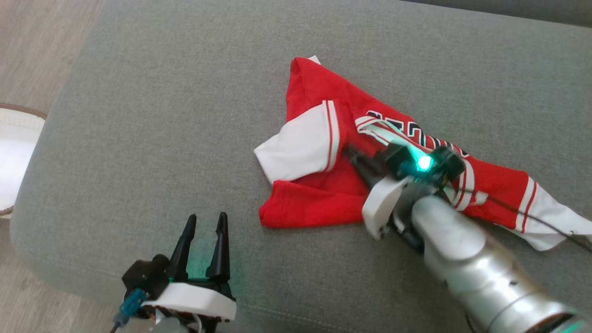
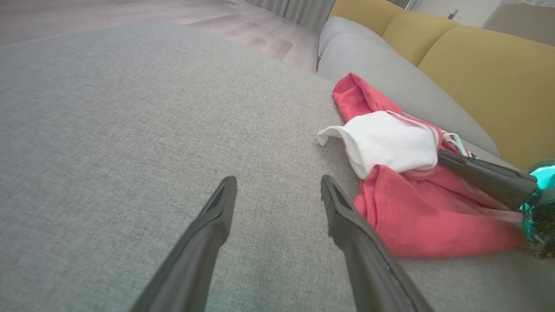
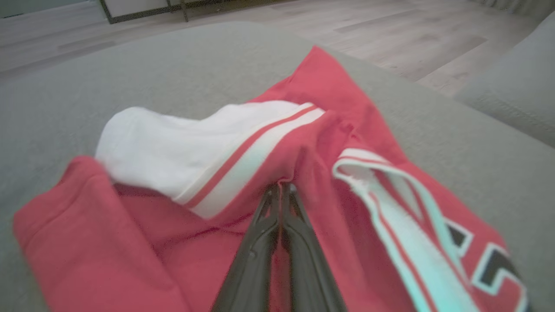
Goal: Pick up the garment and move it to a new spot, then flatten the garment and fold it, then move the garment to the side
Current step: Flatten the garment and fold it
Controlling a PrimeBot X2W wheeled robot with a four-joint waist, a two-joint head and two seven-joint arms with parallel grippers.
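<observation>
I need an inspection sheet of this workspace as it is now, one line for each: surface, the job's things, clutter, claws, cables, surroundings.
Surface: grey sofa cushion, flat.
Job's things: red and white garment, crumpled, lying on the cushion.
Clutter: nothing seen.
Claws: left claw open, over bare cushion, apart from the garment; right claw shut, pinching a red fold of the garment.
Cables: thin black cable beside the right arm, crossing the garment; blue plug at the left wrist.
Surroundings: wood floor; round white object with a brown rim, at the cushion's left; yellow back cushions.
</observation>
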